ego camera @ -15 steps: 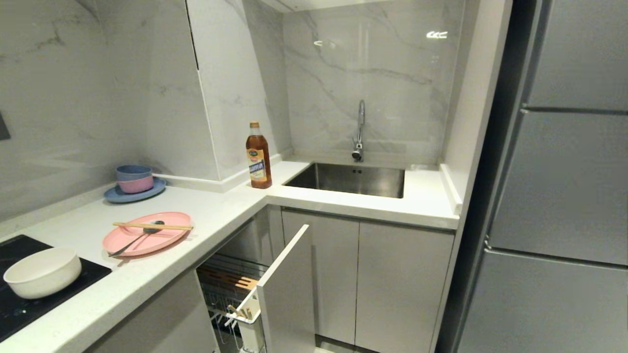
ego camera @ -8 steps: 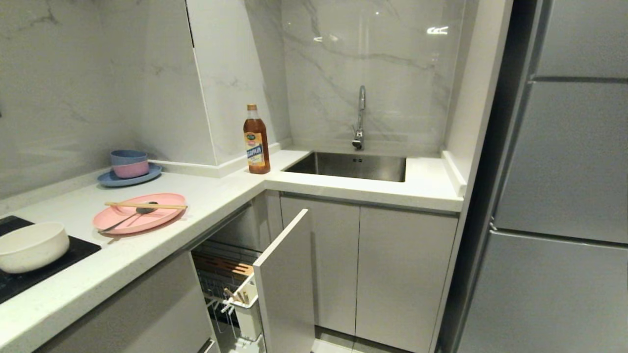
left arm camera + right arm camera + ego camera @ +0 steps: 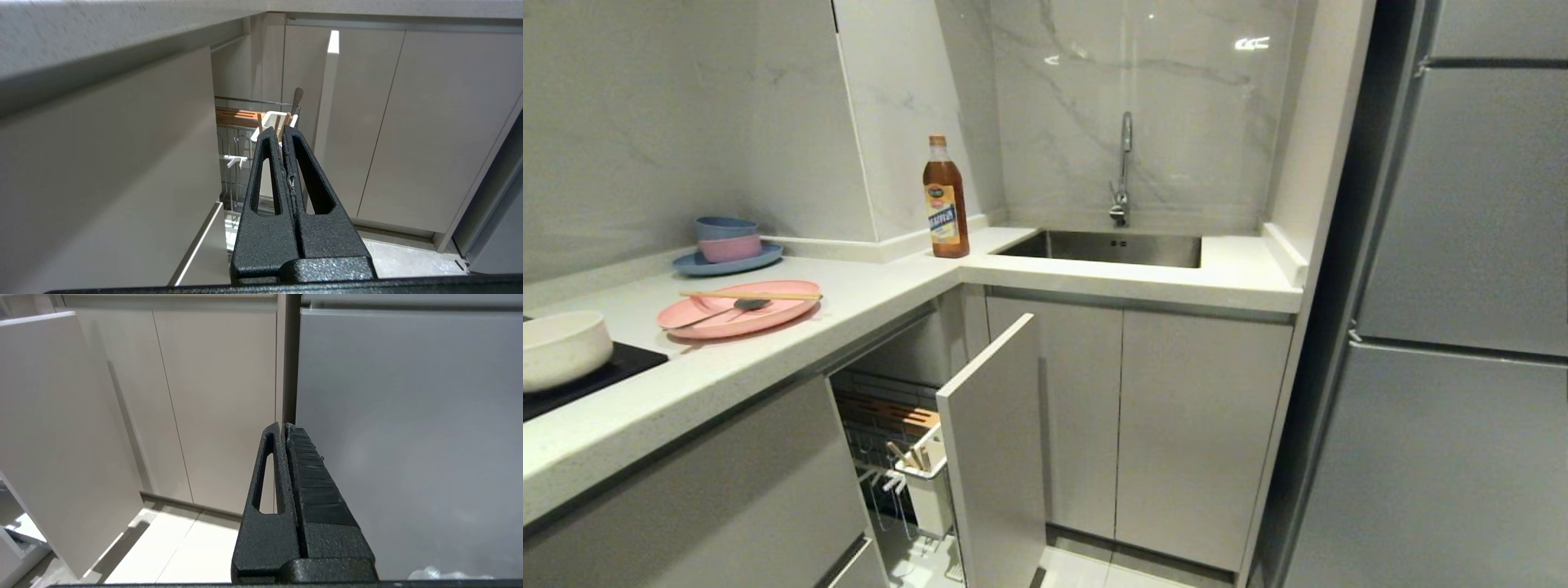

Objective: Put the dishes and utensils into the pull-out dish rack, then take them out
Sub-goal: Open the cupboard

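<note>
I find the kitchen evenly, softly lit from overhead; a ceiling lamp's glare streaks the glossy marble wall (image 3: 1250,42) above the sink (image 3: 1111,247); the open rack (image 3: 894,457) lies in shade; the countertop (image 3: 102,41) shows soft and out of focus in my left wrist view.

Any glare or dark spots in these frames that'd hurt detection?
Head view: ceiling-light glare on the marble backsplash; the pull-out dish rack sits in shade under the counter, wires hard to read. Left wrist view: rack interior dim behind the shut left gripper. Right wrist view: evenly lit, shut right gripper sharp, soft shadow on the floor.
</note>
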Motion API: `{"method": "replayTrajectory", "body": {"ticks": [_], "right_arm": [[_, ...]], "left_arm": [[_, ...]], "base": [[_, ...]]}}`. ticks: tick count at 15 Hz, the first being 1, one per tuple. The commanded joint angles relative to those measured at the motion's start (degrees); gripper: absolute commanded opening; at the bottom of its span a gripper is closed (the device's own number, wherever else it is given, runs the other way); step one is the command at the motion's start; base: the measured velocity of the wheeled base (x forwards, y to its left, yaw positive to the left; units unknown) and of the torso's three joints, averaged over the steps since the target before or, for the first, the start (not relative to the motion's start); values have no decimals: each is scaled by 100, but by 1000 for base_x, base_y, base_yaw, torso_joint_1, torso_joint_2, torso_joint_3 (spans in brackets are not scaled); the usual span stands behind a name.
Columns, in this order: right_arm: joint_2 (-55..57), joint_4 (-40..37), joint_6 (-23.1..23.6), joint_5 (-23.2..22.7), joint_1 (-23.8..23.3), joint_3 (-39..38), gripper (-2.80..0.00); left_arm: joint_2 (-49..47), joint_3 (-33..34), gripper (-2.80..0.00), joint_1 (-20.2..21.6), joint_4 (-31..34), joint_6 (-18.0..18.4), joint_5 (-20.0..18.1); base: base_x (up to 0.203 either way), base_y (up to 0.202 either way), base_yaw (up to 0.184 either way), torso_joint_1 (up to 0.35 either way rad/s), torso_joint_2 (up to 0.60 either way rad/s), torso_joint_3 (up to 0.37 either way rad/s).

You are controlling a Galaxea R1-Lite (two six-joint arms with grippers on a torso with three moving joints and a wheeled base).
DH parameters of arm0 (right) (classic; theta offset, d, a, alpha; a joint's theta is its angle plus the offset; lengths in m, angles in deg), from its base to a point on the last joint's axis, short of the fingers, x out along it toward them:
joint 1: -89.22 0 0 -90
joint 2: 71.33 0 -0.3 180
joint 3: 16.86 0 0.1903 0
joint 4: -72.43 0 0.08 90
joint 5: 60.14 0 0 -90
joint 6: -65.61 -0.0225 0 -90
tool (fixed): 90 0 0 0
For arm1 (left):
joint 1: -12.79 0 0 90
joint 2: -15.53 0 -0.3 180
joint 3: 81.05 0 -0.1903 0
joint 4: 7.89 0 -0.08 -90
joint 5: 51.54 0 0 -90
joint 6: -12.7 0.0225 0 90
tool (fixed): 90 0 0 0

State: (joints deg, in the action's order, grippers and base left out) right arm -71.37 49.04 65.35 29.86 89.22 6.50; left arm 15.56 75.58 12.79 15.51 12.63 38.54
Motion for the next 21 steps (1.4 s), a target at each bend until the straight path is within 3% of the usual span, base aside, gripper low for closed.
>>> {"method": "replayTrajectory", "body": {"ticks": [1,12,15,18,21], "right_arm": [[5,2,-1,0,0,0,-280],[5,2,-1,0,0,0,-280],[5,2,-1,0,0,0,-280],[5,2,-1,0,0,0,-280],[5,2,-1,0,0,0,-280]], "left_arm": [[-2,0,-280,0,-3,-1,1],[2,-110,-280,-6,63,112,-39],[-620,-1439,-280,-18,280,92,-28],[-2161,-3052,-280,-29,516,90,1],[-3836,-4182,-280,-31,573,105,8]], "base": [[0,0,0,-67,200,131],[0,0,0,-7,22,14],[0,0,0,0,0,0],[0,0,0,0,0,0],[0,0,0,0,0,0]]}}
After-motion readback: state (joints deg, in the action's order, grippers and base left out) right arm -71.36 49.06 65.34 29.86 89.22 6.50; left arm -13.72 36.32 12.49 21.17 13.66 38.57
